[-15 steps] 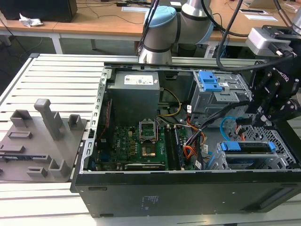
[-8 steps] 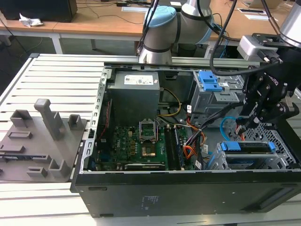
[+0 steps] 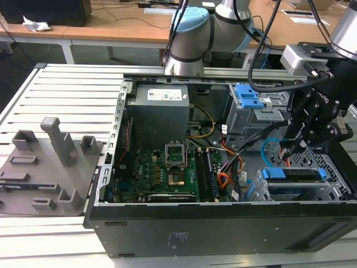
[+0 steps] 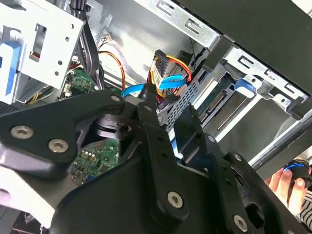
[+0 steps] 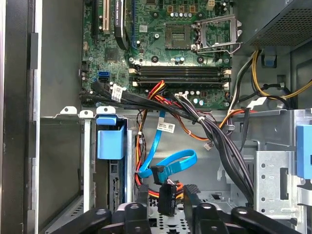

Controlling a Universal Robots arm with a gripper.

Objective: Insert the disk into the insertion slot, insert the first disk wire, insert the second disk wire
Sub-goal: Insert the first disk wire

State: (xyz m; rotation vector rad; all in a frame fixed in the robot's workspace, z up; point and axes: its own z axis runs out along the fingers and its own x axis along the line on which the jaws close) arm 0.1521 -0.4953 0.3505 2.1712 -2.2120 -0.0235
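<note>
In the exterior view the disk (image 3: 294, 174), edged by its blue bracket, lies inside the insertion slot (image 3: 332, 191), a silver cage at the case's front right. My gripper (image 3: 300, 146) hangs just behind it, over the cables. The bracket's blue tab (image 5: 111, 142) shows in the first wrist view. In that view a black plug with red, yellow and orange wires (image 5: 167, 197) stands between my two fingers (image 5: 140, 196), which are apart on either side of it. The second disk wire (image 5: 171, 163), a light-blue loop, curls just beyond, its dark plug (image 5: 157, 173) hanging loose. The second wrist view shows that cable (image 4: 173, 82) too.
The motherboard (image 3: 167, 167) and power supply (image 3: 159, 114) fill the case's left half. A grey bay with a blue clip (image 3: 248, 97) stands behind the gripper. Black cable bundles (image 5: 219, 141) cross nearby. Grey fixtures (image 3: 50, 162) lie outside on the exterior view's left. A person's hand (image 4: 287, 183) is beyond the case.
</note>
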